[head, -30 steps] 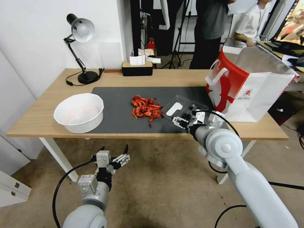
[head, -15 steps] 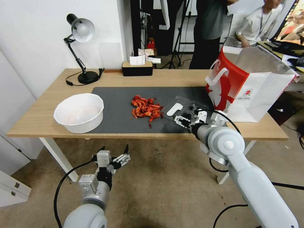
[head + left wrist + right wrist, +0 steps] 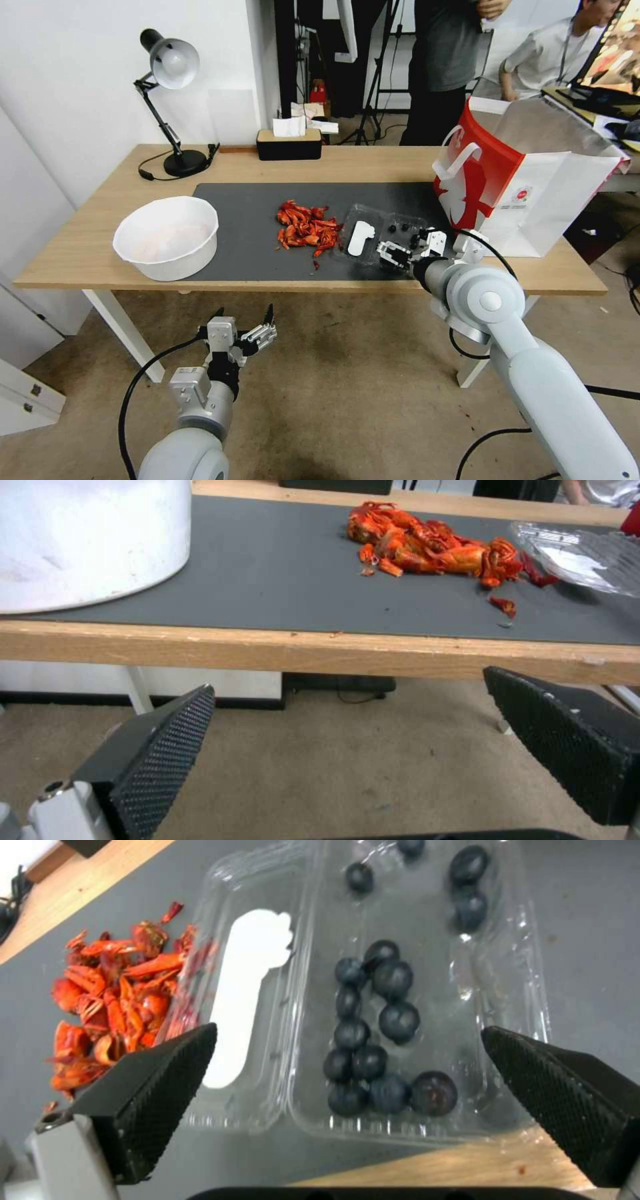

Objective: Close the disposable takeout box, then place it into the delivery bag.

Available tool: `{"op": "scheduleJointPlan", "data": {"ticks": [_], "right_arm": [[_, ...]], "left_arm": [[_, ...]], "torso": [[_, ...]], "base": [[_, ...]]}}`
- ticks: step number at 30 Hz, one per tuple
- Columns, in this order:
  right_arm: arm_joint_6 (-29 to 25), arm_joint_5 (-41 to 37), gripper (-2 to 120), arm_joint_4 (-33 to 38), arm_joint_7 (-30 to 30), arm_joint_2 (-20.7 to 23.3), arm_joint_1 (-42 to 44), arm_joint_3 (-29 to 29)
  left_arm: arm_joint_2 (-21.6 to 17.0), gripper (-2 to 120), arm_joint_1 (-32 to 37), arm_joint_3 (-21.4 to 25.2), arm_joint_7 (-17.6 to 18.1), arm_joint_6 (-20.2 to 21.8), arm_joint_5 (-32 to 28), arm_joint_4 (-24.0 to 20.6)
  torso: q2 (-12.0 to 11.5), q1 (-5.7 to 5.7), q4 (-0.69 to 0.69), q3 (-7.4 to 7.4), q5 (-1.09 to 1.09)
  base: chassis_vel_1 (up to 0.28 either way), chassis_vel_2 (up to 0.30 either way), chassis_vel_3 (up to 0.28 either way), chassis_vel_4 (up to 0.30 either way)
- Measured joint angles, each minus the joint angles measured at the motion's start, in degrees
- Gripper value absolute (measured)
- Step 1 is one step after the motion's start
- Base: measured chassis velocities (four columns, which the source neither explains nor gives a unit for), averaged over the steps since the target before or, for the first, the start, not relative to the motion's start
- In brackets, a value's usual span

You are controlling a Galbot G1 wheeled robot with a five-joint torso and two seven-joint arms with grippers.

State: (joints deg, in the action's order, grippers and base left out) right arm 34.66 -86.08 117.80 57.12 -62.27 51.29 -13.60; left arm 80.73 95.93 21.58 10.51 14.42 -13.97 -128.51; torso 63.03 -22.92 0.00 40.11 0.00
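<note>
On the dark mat [image 3: 253, 227] near the front edge of the surface [image 3: 80, 247], the disposable takeout box [image 3: 380, 235] lies open, both clear halves flat and side by side. One half carries a white label [image 3: 250, 990]; the other holds dark berries [image 3: 380, 1040]. Box's left half sits just beside a heap of red shell scraps [image 3: 308, 230], touching or nearly so in the right wrist view.

Right pincer [image 3: 399, 254] hovers at the box's near edge, fingers [image 3: 160, 1090] spread wide, the berry half between them in the right wrist view. Nothing pinched.

Delivery bag [image 3: 527, 180] stands upright at the right end of the surface, mouth open, silvery lining showing, close to the box's right side.

Left pincer [image 3: 243, 333] hangs below the front edge of the surface, over the floor, spread and empty.

White bowl [image 3: 167, 237] at the left of the mat. Desk lamp [image 3: 167, 100] and tissue box [image 3: 289, 141] along the back.
</note>
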Motion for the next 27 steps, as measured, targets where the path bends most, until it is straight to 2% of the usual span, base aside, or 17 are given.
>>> {"op": "scheduleJointPlan", "data": {"ticks": [27], "right_arm": [[0.22, 0.38, 100, -3.56, -0.47, 0.42, -2.47, -0.26]], "left_arm": [[-0.49, 100, -0.36, 0.24, -0.28, -1.18, -0.15, 1.20]], "torso": [[-0.01, 0.00, 0.00, 0.00, 0.00]], "base": [[0.000, 0.000, 0.000, 0.000]]}}
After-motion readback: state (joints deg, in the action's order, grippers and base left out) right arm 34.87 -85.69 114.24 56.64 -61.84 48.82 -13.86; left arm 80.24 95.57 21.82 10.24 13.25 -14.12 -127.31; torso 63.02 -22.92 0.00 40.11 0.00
